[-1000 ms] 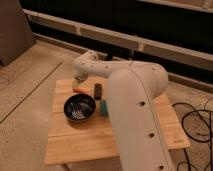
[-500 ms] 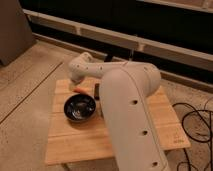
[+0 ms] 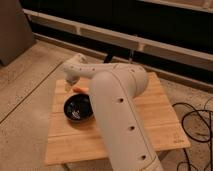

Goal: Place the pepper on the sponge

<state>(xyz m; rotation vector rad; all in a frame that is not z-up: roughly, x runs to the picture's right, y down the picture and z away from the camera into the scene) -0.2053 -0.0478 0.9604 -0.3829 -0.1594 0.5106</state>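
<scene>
The pepper (image 3: 80, 89) is a small orange-red piece lying on the wooden table (image 3: 165, 120), just behind the black bowl (image 3: 78, 108). My gripper (image 3: 69, 85) hangs at the end of the white arm (image 3: 117, 105) over the table's left rear part. It is just left of the pepper and slightly above it. It looks open, with nothing in it. The sponge is hidden; the thick arm covers the middle of the table.
The black bowl stands near the table's left edge, in front of the gripper. Black cables (image 3: 197, 125) lie on the floor to the right. A dark wall with a pale ledge (image 3: 150, 47) runs behind the table.
The arm has swung left and a little down, carrying the gripper from behind the bowl toward the table's left rear corner. The pepper and bowl have not moved.
</scene>
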